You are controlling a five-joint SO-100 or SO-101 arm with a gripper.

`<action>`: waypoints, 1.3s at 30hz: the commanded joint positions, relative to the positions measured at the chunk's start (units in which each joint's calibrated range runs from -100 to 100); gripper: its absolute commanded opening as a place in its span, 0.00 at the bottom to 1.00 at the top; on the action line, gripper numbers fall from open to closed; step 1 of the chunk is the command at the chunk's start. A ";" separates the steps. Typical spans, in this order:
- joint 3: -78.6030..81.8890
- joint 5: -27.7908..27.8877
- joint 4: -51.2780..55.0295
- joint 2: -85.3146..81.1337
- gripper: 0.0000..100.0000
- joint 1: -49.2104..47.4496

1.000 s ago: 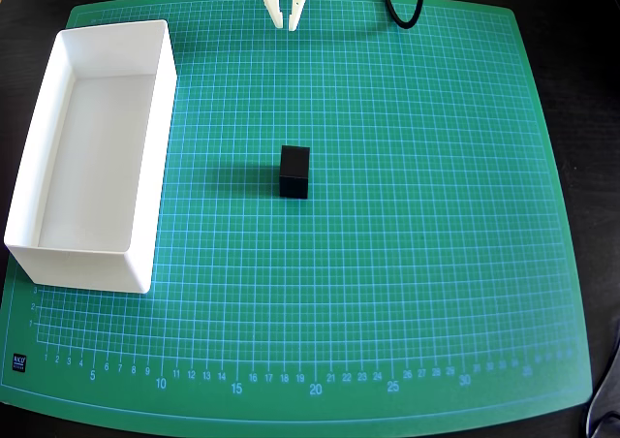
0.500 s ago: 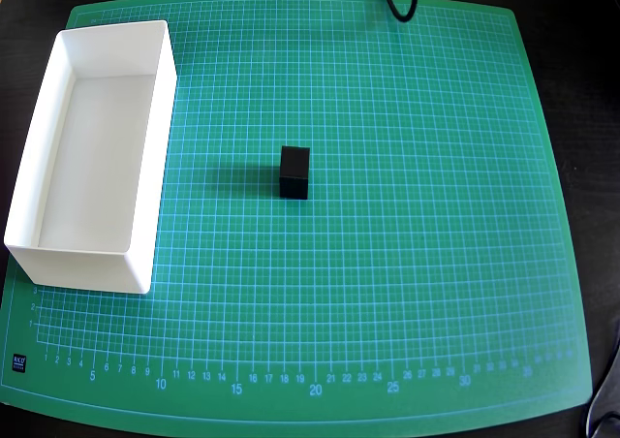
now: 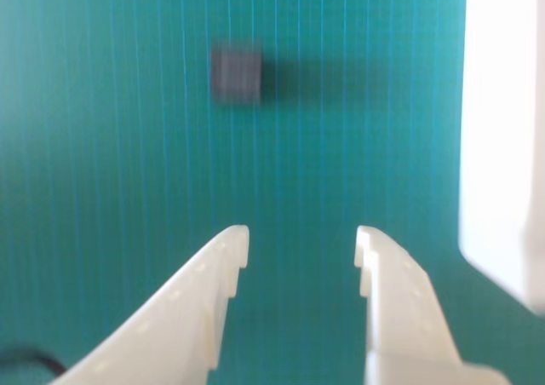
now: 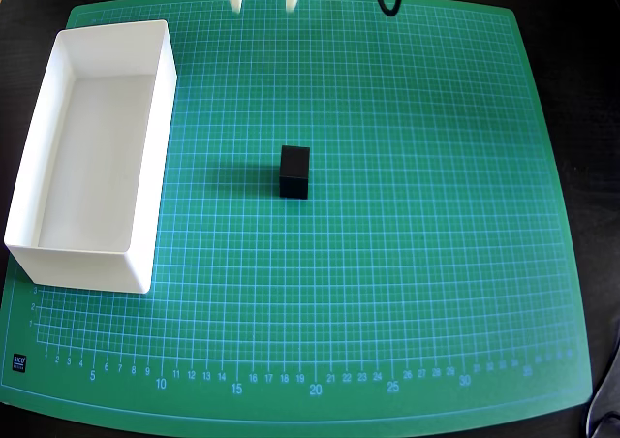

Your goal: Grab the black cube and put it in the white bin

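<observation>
Green gridded cutting mat (image 4: 407,264): small matte black cube (image 4: 294,172) at centre, long white plastic bin (image 4: 145,234) at 9 o'clock. Cream 2-finger gripper (image 4: 263,0) at 12 o'clock, spread, empty. Approach w/ fingers straddling cube squarely.

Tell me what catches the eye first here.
The black cube sits alone mid-mat in the overhead view, casting a shadow to its left. The empty white bin lies along the mat's left edge. The open gripper pokes in at the top edge, well short of the cube.
</observation>
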 commanded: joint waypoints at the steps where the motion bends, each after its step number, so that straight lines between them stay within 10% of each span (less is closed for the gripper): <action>1: -15.80 -3.04 0.21 15.05 0.17 -3.72; 20: -58.47 -7.93 25.84 39.86 0.26 -3.30; 39: -67.95 -7.40 26.69 53.24 0.24 -7.07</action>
